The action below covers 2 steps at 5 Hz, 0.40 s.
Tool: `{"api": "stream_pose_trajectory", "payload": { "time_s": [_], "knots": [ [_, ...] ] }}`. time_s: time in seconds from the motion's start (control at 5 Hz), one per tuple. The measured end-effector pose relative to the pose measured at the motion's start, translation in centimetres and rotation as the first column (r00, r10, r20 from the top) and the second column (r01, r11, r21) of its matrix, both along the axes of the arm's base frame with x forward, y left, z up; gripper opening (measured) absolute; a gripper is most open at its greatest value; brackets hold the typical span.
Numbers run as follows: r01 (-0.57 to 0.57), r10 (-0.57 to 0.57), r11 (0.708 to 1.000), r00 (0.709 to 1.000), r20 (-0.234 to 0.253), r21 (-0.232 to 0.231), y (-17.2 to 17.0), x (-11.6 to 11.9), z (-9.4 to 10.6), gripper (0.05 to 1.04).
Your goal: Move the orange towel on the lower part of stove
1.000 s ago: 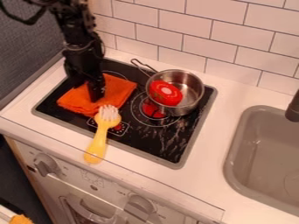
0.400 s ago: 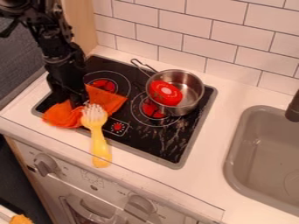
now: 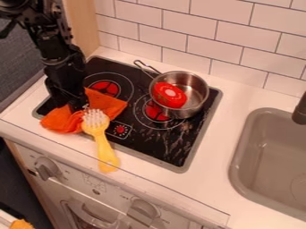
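Brush (image 3: 100, 137) touches towel (image 3: 58, 120); saucepan (image 3: 196, 86) stands nearby; opening and hold of end effector (image 3: 78, 106), I cannot tell.

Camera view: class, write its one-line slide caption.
Black gripper at a crumpled orange towel on the stove, near left; yellow brush by the towel's edge, metal pot farther right.

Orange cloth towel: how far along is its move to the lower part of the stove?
It looks mostly done: the orange cloth towel lies bunched at the front-left edge of the black glass stove, partly over its rim. In progress: the black hand is down at the towel's folds. Left, probably: lifting the hand clear, perhaps nudging the towel fully onto the glass.
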State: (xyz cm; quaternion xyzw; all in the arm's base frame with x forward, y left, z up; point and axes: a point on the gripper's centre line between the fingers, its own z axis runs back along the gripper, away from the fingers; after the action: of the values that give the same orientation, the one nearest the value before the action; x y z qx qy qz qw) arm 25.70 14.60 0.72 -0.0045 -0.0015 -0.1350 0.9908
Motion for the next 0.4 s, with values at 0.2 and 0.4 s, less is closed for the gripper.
{"api": "stream_pose_trajectory", "payload": {
  "time_s": [0.2, 0.4],
  "knots": [
    [-0.027, 0.027, 1.0, 1.0, 0.004, -0.001, 0.3, -0.5, 0.5, 0.999],
    [-0.057, 0.055, 0.997, 0.998, 0.04, 0.047, 1.3, -0.7, 2.8, 0.999]
  ]
}}
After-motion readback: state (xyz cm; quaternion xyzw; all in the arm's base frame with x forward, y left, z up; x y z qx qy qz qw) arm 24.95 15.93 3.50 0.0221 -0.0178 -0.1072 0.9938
